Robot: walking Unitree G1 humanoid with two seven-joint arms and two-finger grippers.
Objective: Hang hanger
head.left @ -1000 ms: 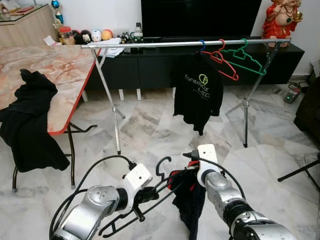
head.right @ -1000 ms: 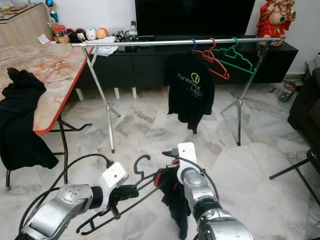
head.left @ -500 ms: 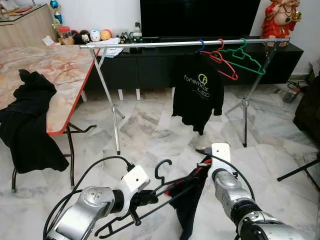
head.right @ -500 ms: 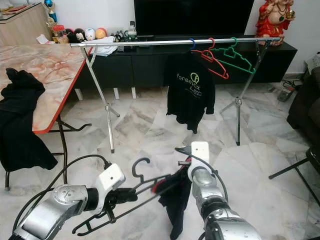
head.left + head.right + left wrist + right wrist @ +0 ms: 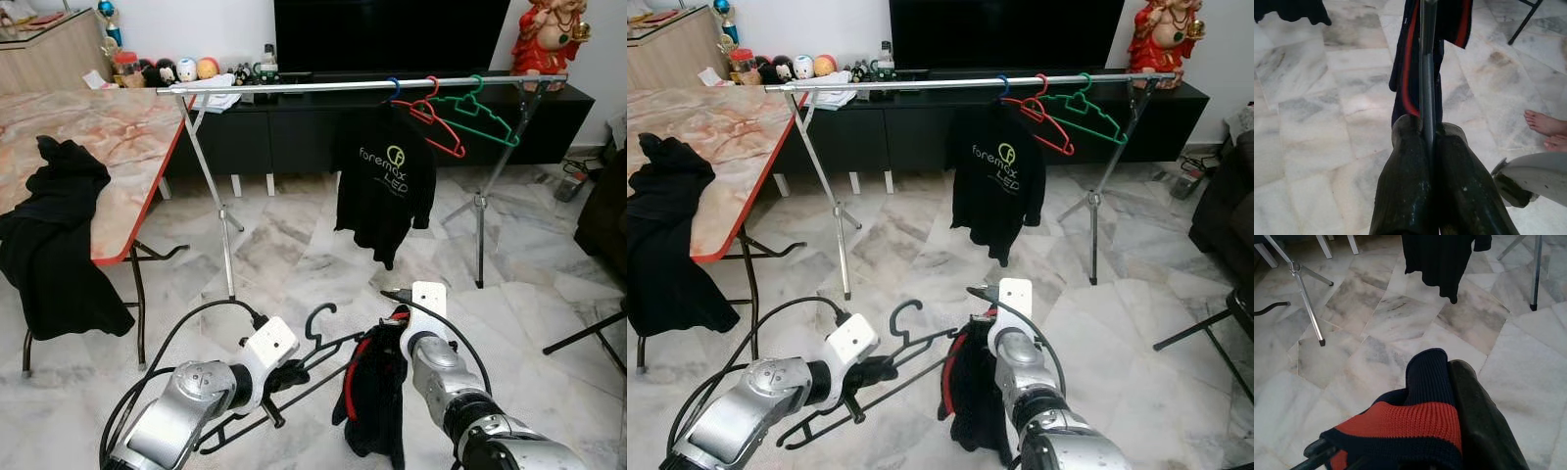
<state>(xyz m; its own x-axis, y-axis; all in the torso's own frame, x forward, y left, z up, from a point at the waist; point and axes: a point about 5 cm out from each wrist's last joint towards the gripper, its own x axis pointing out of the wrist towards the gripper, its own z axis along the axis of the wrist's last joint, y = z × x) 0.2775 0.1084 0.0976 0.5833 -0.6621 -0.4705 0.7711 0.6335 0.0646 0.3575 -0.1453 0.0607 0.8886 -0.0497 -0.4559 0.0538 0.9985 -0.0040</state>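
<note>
Only readable text: a light-coloured print with a round yellow-green logo on the chest of the black short-sleeved T-shirt (image 5: 384,186) hanging from the silver metal clothes rail (image 5: 362,85). First line looks like "foremax" or similar, letters too small to confirm; the second, smaller line under it is illegible. No other labels, numbers or signs can be read.
</note>
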